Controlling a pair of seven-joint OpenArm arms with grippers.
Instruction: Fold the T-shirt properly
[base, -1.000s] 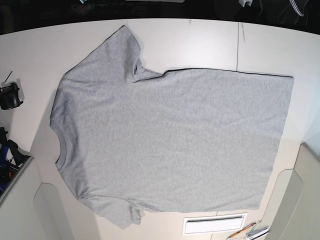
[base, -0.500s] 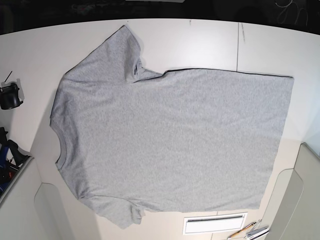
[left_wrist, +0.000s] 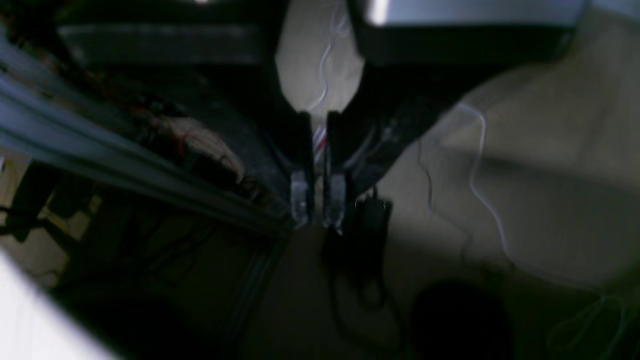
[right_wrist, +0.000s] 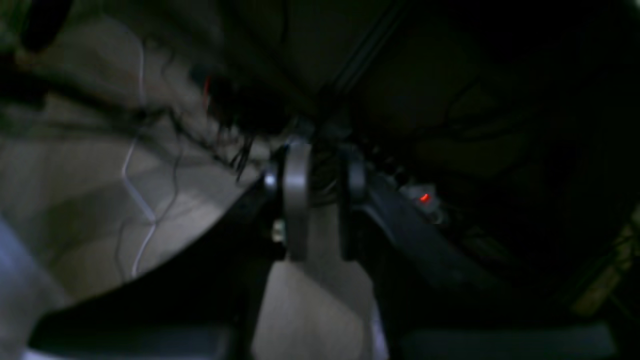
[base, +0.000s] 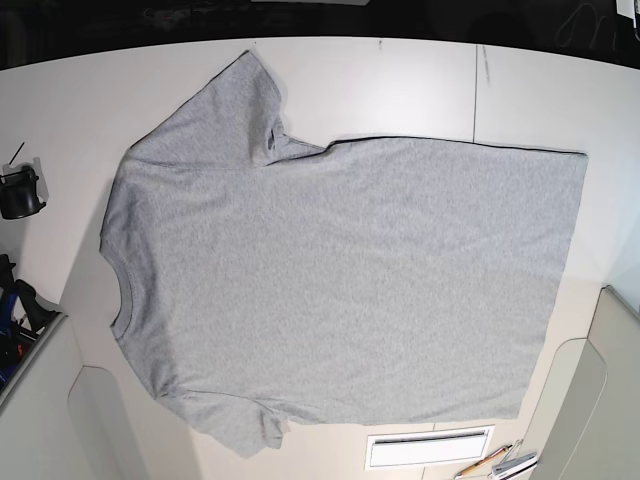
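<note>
Grey T-shirt spread flat on the white table, plain side up, collar toward black cup, left gripper closed on nothing, right gripper slightly apart, empty

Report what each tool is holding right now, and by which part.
Nothing is held. The left tool and right tool are empty, away from the T-shirt, which lies flat.

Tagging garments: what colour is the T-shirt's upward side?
Plain heather grey T-shirt, no print visible; clearest in the base view.
</note>
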